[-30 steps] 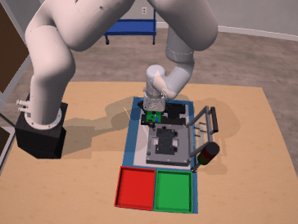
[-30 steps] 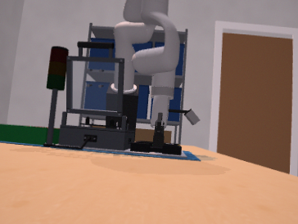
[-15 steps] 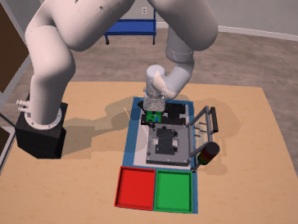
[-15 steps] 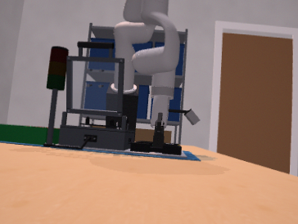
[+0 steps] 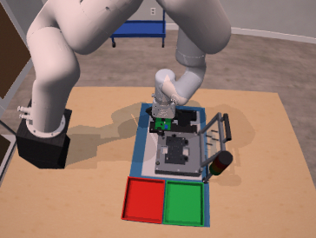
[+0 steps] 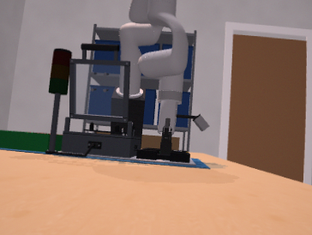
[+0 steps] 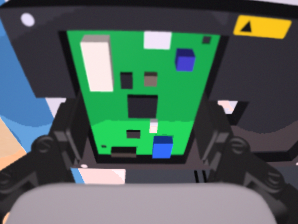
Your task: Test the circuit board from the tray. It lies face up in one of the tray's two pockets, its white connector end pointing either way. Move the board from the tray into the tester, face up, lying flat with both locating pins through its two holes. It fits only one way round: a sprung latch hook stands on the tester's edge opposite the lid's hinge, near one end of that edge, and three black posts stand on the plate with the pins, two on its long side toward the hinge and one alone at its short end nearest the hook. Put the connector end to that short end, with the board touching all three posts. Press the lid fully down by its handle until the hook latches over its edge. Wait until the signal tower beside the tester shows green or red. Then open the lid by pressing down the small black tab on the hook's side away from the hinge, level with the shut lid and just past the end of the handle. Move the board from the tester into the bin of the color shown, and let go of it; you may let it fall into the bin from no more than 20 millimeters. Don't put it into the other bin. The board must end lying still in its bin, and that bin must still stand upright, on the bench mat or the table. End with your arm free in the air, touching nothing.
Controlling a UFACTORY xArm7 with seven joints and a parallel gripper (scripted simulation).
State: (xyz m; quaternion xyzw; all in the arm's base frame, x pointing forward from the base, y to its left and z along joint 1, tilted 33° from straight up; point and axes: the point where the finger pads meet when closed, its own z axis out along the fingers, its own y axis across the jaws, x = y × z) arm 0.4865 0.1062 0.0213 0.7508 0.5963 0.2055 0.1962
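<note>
The green circuit board (image 5: 163, 124) lies face up in the left pocket of the black tray (image 5: 177, 121). In the wrist view the board (image 7: 147, 95) fills the middle, with its white connector at the upper left. My gripper (image 7: 142, 99) is down over the tray, one finger against each long edge of the board, shut on it. It also shows in the top view (image 5: 163, 117) and in the exterior view (image 6: 166, 143). The board still rests in the pocket. The tester (image 5: 179, 153) is empty and its lid (image 5: 215, 130) stands open.
The signal tower (image 5: 220, 162) stands at the tester's right front corner and shows no lit color (image 6: 60, 73). The red bin (image 5: 144, 200) and the green bin (image 5: 184, 202) sit side by side in front of the tester on the blue mat.
</note>
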